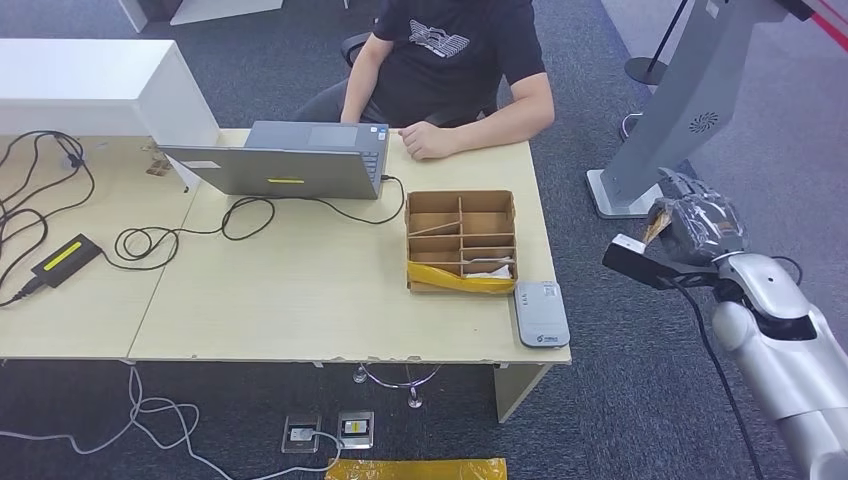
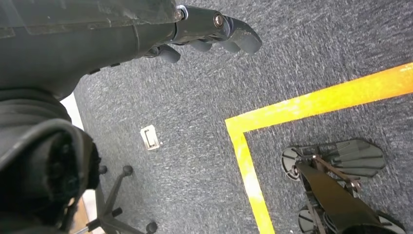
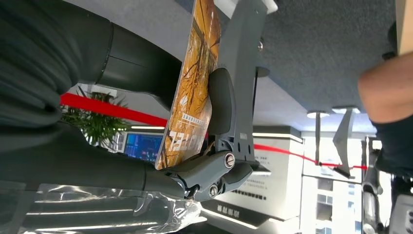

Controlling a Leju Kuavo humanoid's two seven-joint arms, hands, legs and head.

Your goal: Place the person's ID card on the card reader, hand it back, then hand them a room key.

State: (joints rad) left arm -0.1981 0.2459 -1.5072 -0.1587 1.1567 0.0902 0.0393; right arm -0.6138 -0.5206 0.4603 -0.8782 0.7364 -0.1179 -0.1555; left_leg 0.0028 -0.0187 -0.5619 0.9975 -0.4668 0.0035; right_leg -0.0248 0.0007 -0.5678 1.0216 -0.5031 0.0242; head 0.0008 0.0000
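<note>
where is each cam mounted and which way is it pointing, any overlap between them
Head view: high on the body, looking forward and down at the desk, card reader and seated person; right arm shows.
Left wrist view: behind the left robot hand, facing the carpet.
Right wrist view: behind the right robot hand, which holds an orange card.
Shared: head and right wrist views both show that hand and card.
</note>
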